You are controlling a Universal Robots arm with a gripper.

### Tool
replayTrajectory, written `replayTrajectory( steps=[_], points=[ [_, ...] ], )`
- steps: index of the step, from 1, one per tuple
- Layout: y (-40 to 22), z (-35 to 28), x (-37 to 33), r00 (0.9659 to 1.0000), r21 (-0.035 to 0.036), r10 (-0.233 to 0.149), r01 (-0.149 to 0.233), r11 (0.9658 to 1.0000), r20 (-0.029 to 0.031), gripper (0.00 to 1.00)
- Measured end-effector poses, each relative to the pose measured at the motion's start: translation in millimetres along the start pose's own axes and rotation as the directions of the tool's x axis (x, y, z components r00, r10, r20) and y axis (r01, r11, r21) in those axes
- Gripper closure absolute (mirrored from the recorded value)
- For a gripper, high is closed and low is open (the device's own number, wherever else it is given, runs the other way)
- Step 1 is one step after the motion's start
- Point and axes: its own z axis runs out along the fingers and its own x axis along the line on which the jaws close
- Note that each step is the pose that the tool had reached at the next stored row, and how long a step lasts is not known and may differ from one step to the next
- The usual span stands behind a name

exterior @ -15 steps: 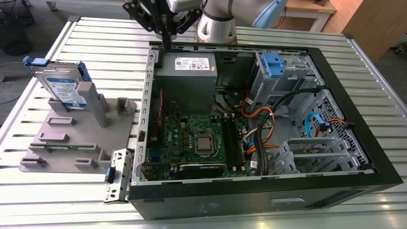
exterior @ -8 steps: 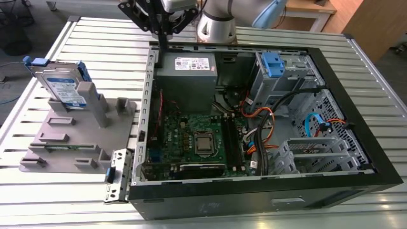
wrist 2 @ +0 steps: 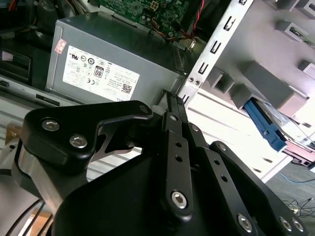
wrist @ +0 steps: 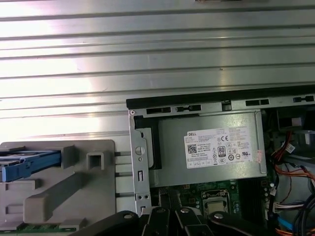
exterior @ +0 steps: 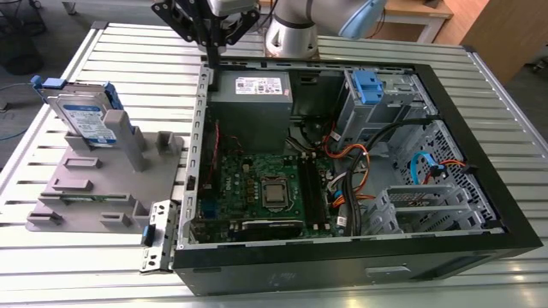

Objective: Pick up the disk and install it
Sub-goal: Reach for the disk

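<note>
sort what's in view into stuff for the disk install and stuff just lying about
For the job: disk, standing in the grey holder; gripper, by the case's rim; open computer case.
Just there: power supply; motherboard; bare blue clip; orange cables.

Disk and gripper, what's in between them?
In the exterior view, just bare slatted table lies between the gripper and the disk, which stands in its grey holder.
</note>
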Motion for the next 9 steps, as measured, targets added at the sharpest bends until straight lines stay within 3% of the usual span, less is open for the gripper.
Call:
replayTrajectory(
  steps=[9],
  points=[
    [-0.5, -0.2, 6.8, 1.0000, 0.0000, 0.000, 0.000, 1.0000, 0.0001, 0.89]
  ],
)
